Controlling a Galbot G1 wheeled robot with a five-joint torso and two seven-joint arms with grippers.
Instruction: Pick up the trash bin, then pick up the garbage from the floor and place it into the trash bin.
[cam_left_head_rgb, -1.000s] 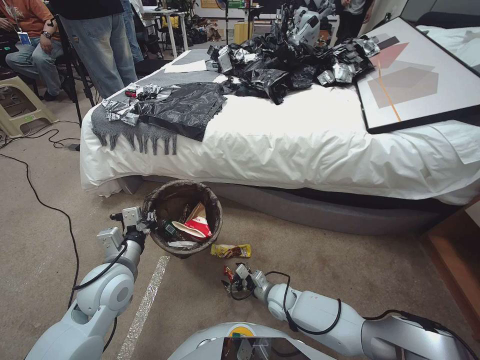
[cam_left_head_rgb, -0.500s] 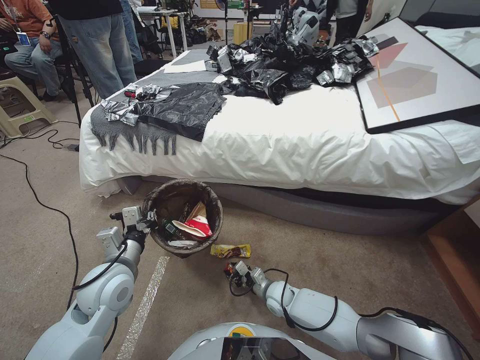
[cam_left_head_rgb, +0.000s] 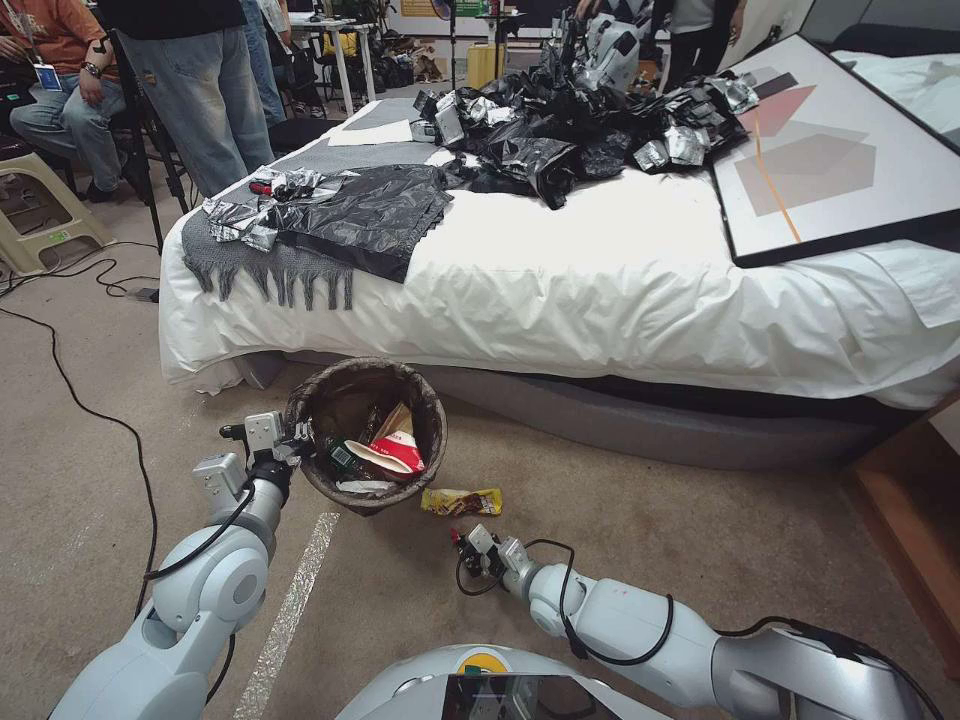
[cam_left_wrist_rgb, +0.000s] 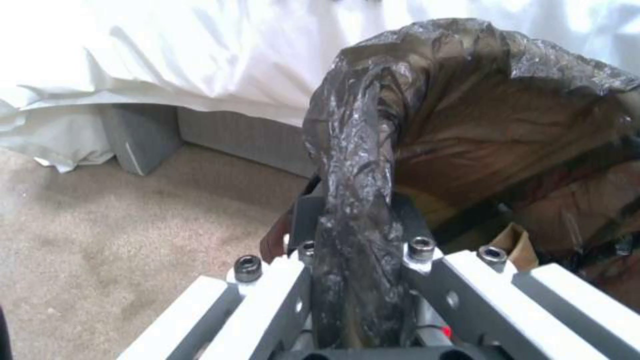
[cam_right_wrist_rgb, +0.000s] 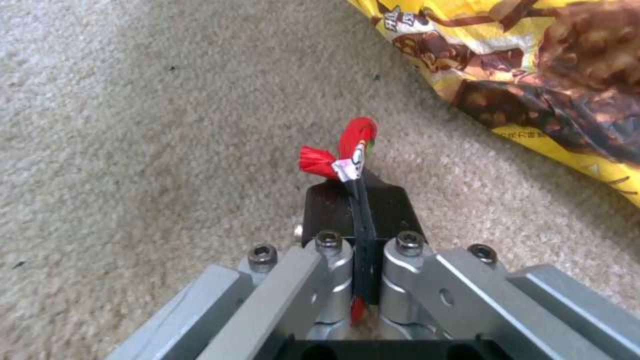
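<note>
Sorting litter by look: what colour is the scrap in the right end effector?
Red scrap, clearest in right wrist view.

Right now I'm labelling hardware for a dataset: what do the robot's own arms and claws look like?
Both arms are glossy white-grey rounded shells with bulbous joints. Black cables loop outside the left arm and the right arm near the wrists. The left claw and right claw have flat silver-grey metal fingers fastened with black hex bolts and tipped by dark pads.

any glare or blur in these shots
Left wrist view: the white bedsheet is blown out to bare white; the trash bin liner shows sheen. Right wrist view: the yellow wrapper is soft, the red scrap sharper. Head view: evenly lit.
</note>
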